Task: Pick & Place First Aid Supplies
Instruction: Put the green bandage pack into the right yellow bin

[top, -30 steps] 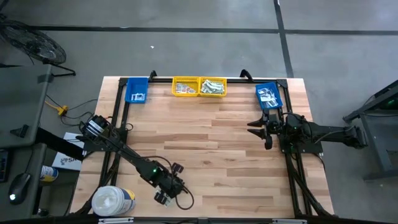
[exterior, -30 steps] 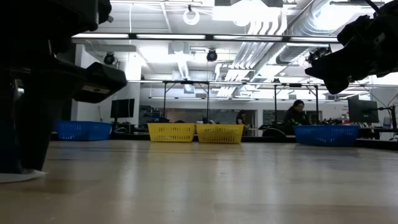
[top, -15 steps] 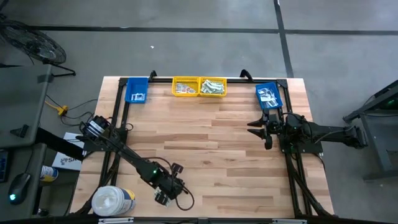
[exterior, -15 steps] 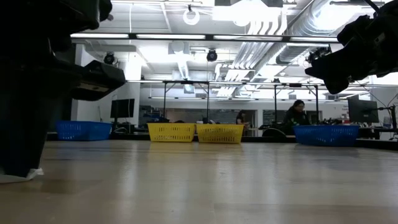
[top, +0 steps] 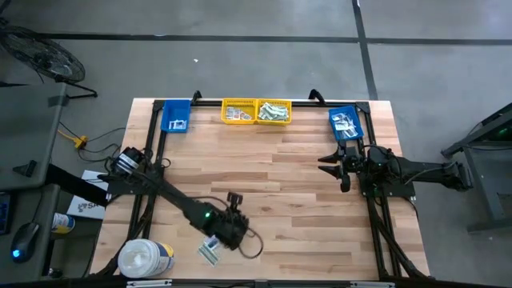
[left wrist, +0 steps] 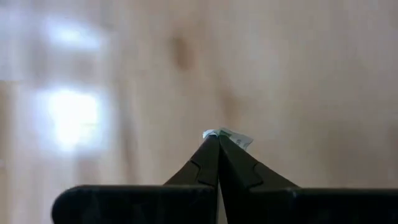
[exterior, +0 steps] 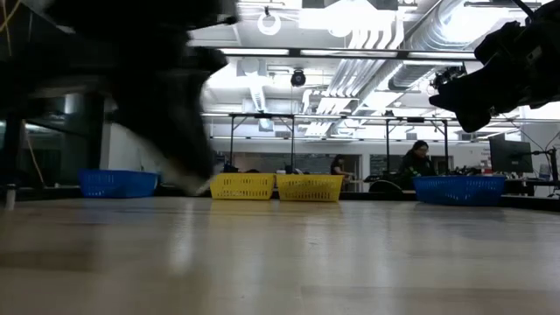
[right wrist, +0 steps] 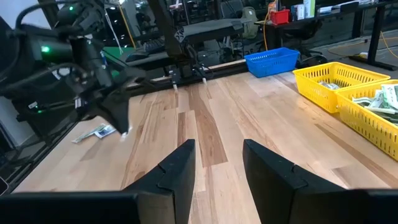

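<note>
We see the left gripper (top: pixel 214 250) low over the near edge of the slatted wooden table (top: pixel 272 176), its dark tapered fingers (left wrist: pixel 208 163) pinched tight on a thin, flat paper packet (left wrist: pixel 227 136), pale green-white, with only a crumpled corner peeking past the tips. The white round tub (top: pixel 146 259) sits just beside it at the near left corner. The right gripper (top: pixel 330 170) hovers near the right blue bin (top: pixel 345 125), its flat black fingers (right wrist: pixel 179 167) parted with nothing between them. More packets fill the two yellow mesh bins (top: pixel 256 111) and the right blue bin at the far edge.
</note>
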